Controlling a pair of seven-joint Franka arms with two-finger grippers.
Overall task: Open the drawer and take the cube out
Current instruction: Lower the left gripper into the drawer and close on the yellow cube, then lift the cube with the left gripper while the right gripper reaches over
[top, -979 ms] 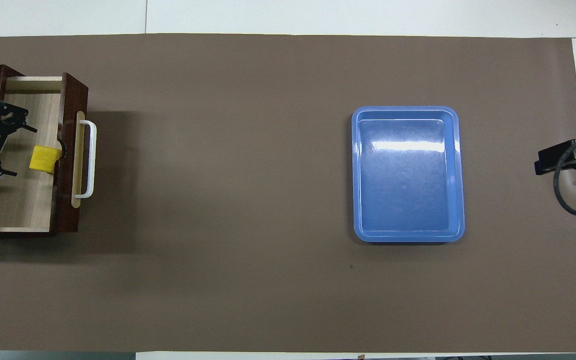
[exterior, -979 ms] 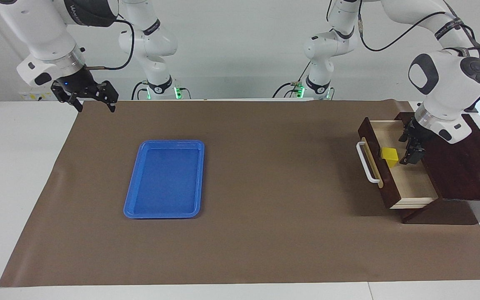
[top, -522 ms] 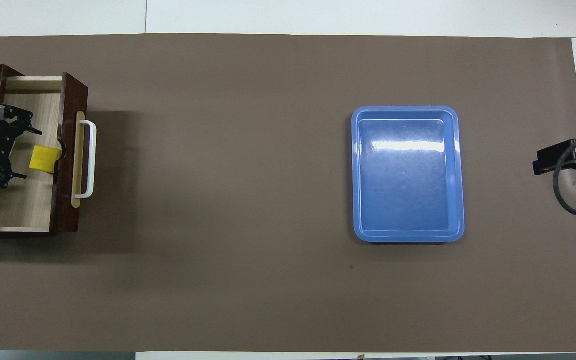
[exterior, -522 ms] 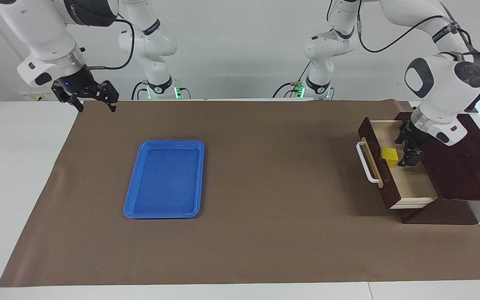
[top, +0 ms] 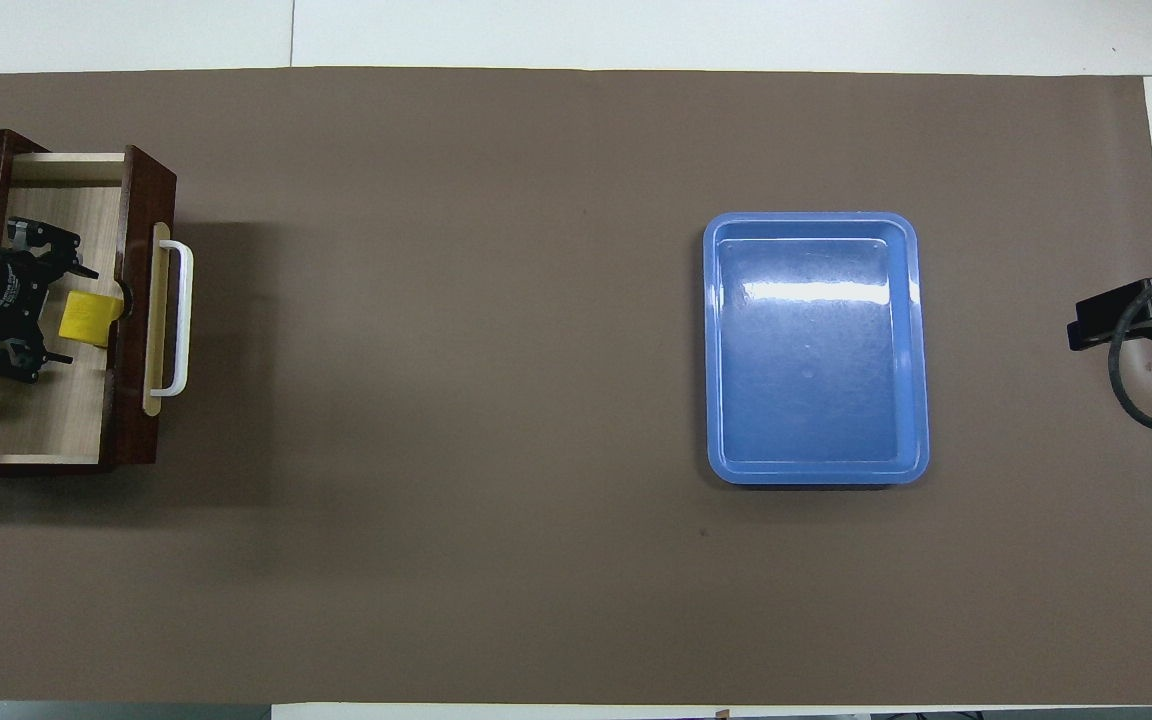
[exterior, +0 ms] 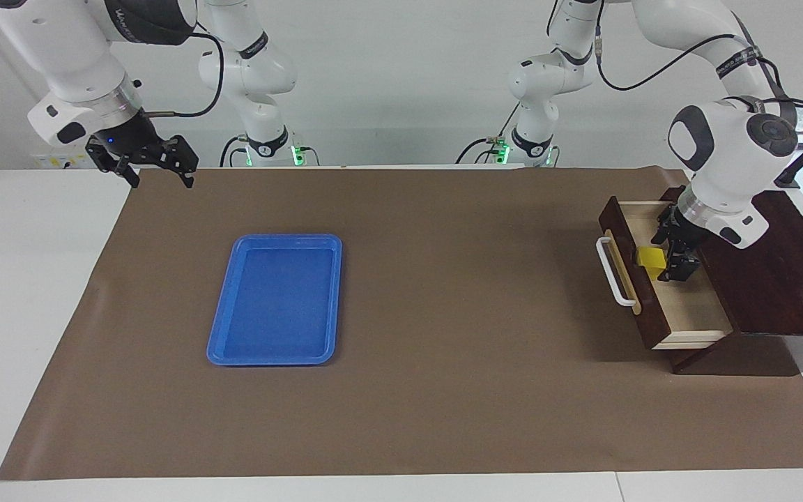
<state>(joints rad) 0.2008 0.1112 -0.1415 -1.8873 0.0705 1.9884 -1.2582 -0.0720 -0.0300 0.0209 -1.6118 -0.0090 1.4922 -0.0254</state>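
The drawer (exterior: 694,310) stands pulled open out of its dark wooden box (exterior: 778,279) at the left arm's end of the table, white handle (exterior: 614,272) facing the table's middle. The yellow cube (exterior: 650,259) lies inside, against the drawer's front panel. My left gripper (exterior: 673,256) is down in the drawer, open, right beside the cube on its box side. In the overhead view the gripper (top: 64,314) has its fingertips either side of the cube's (top: 88,318) near edge, over the drawer (top: 46,420). My right gripper (exterior: 157,180) waits open above the middle of the mat's edge at the right arm's end.
A flat blue tray (exterior: 276,300) lies on the brown mat toward the right arm's end, also in the overhead view (top: 816,345). The right gripper's body (top: 1101,318) shows at the overhead view's edge.
My left gripper has moved inside the drawer toward the cube and the drawer's front. The cube, drawer and right arm have not moved.
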